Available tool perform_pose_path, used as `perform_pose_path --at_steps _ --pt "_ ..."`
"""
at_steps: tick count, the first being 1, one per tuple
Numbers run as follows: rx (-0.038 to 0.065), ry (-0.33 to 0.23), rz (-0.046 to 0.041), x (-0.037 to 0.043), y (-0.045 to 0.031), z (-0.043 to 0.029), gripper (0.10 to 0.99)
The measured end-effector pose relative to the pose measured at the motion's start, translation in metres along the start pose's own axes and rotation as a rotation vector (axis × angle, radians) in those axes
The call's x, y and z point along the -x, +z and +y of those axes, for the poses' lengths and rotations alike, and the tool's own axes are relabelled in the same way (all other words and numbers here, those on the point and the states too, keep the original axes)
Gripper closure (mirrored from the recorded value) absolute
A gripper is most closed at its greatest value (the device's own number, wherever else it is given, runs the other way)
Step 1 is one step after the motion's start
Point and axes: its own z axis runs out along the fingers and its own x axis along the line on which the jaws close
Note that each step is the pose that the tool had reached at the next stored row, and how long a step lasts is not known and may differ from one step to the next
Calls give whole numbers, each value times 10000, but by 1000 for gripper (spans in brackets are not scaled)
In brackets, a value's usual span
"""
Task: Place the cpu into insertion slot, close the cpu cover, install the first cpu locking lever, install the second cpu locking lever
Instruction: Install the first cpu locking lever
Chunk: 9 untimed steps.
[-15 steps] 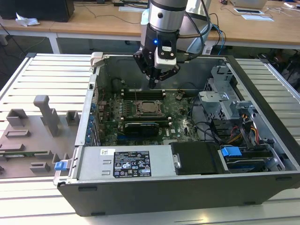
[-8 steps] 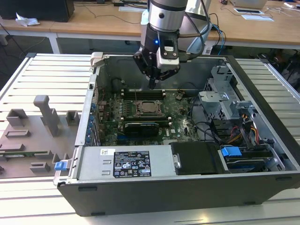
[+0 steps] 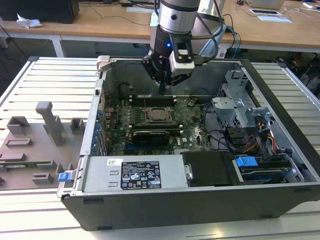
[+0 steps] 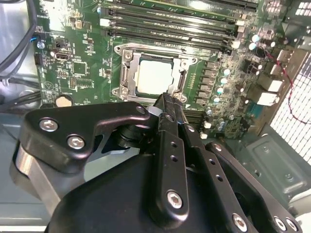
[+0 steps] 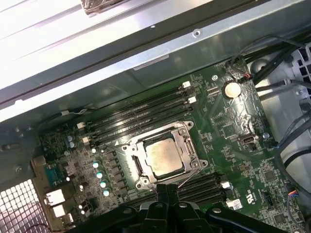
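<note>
Black gripper [image 4: 167,98] fingers pinched together, empty, tips hanging over silvery square cpu cover [image 5: 190,148] framing pale metal cpu [image 5: 164,158]. Slip risk: could gouge green motherboard [image 5: 233,121].

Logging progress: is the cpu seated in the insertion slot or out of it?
In. In both wrist views the cpu lies flat within the insertion slot, its silvery rim around it.

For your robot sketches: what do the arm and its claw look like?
The arm is a silver-grey cylinder ending in a black wrist with a small blue light, a pale box and dark cables. The claw is black, with slim linked fingers and silver screws.
</note>
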Motion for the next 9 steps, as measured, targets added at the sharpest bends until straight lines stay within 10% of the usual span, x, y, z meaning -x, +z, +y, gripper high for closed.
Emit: perform_pose_path --at_steps 9 --pt "-58 -767 -12 0 0 0 980"
